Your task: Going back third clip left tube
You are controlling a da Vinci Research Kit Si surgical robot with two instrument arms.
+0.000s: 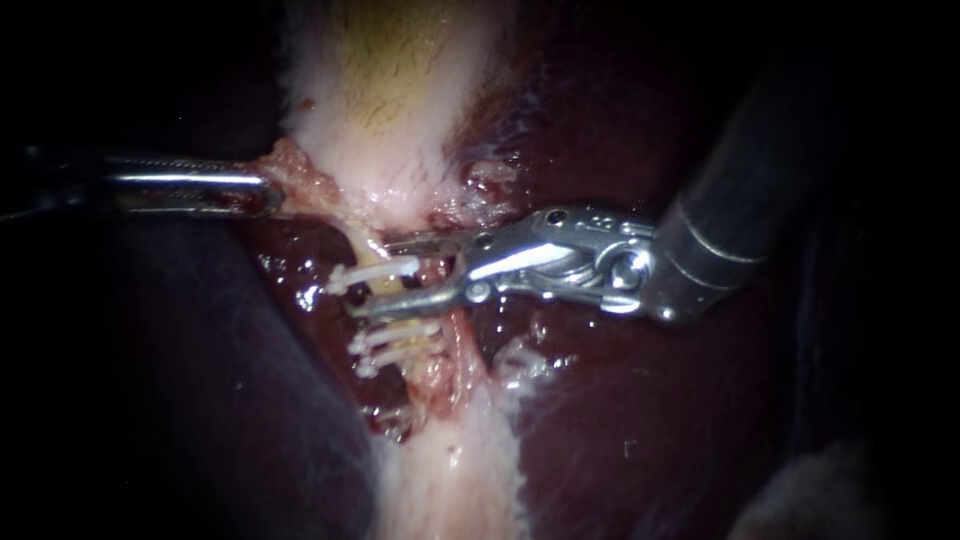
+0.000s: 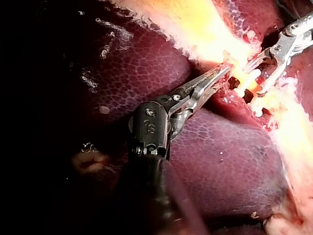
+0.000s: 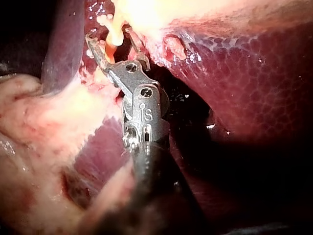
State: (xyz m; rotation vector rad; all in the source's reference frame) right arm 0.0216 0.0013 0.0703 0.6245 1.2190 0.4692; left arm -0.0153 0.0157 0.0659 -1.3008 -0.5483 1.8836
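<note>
1. The left tube (image 1: 383,288) is a thin, yellowish strand. It runs down from the pale neck of the gallbladder (image 1: 390,110) across the dark red liver (image 1: 650,420). A redder strand lies just beside it on the right.
2. Three white clips cross the tube. The top clip (image 1: 395,267) sits apart from the lower pair (image 1: 400,335), which lie close together, one just beneath the other.
3. The right instrument (image 1: 372,278) comes in from the upper right with its jaws spread. They straddle the tube, one jaw above the top clip and one below it, so the clip lies in the gap between them.
4. In the right wrist view, the yellow tube passes between those parted jaws.
5. The left instrument (image 1: 262,193) reaches in from the left. Its jaws are pressed together on the ragged, reddish edge of the gallbladder's neck, just above the clipped stretch of tube.
</note>
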